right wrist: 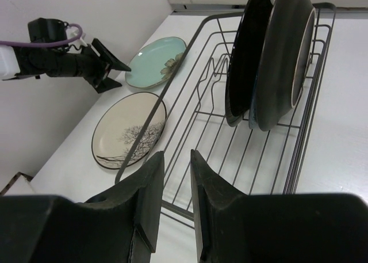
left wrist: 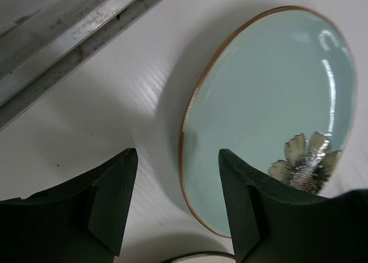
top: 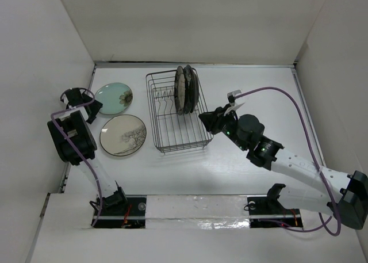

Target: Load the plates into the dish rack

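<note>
The wire dish rack [top: 152,113] stands mid-table with three plates [top: 187,89] upright on edge at its far end. The right wrist view shows them as dark plates [right wrist: 287,50] in the rack [right wrist: 174,82]. The pale green plate [top: 114,98] and the cream tree plate [top: 123,135] lie flat left of the rack. My left gripper [top: 94,109] is open and low at the green plate's left side. The plate's brown rim [left wrist: 185,136] lies between the jaws [left wrist: 177,156]. My right gripper [top: 202,118] is narrowly open and empty over the rack's right edge [right wrist: 177,159].
White walls enclose the table. A metal rail [left wrist: 69,38] runs along the left wall close to my left gripper. The cream plate's edge [left wrist: 201,256] lies just under the left jaws. The rack's left side holds bare prongs [top: 164,99].
</note>
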`<state>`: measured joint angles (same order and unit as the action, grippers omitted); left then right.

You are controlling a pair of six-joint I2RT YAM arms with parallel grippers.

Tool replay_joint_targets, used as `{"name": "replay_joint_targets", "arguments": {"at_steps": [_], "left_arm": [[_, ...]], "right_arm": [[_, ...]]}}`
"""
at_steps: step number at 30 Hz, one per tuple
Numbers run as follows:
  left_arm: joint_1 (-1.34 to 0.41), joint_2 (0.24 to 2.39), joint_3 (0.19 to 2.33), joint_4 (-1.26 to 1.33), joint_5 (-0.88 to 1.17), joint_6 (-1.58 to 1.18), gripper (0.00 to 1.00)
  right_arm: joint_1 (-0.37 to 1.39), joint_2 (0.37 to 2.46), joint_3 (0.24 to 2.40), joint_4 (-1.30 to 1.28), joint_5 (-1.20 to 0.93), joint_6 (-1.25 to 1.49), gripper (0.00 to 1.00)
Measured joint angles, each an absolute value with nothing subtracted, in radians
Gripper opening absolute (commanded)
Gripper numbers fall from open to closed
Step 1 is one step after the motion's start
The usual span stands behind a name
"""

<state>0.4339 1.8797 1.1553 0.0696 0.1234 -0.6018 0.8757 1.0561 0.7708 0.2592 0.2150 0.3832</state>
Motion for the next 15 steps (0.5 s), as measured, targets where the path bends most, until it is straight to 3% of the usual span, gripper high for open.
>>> {"name": "replay_joint_targets", "arguments": {"at_steps": [7, 15], "left_arm": [[0.432, 1.94, 1.187, 0.091, 0.161, -0.607, 0.52], [0.406, 2.001, 1.24, 0.127, 0.191, -0.614, 0.37]], "right_arm": [[0.865, 1.062, 0.768, 0.263, 0.208, 0.385, 0.31], [0.864, 1.072, 0.768, 0.271, 0.216, 0.389, 0.31]]}}
